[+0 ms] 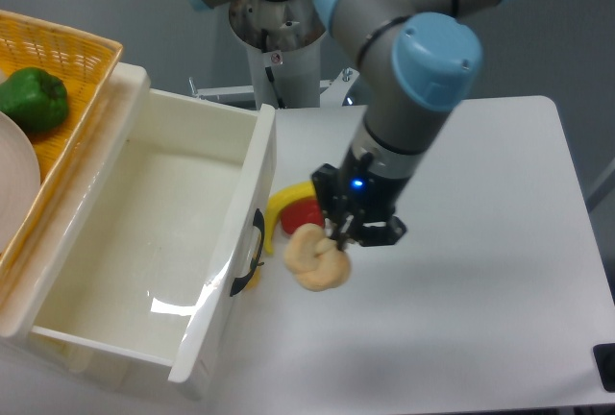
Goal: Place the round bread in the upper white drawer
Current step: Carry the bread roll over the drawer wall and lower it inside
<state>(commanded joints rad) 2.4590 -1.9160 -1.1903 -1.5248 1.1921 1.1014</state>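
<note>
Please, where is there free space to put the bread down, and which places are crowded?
Free: the floor of the upper white drawer, bare between its walls, and the table right of the gripper. Crowded: beside the drawer front, where the banana and red pepper lie under the held round bread.

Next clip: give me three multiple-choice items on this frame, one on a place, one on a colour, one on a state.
1. Where is the round bread?
A. in the drawer
B. held just right of the drawer front
C. in the basket

2. What colour is the pepper in the woven basket?
A. green
B. red
C. yellow

3. The upper white drawer is
A. shut
B. pulled open with nothing in it
C. open and full

Answers: 1 B, the hand grips it there; 2 A, the green pepper lies there; 3 B, its bare white floor shows.
</note>
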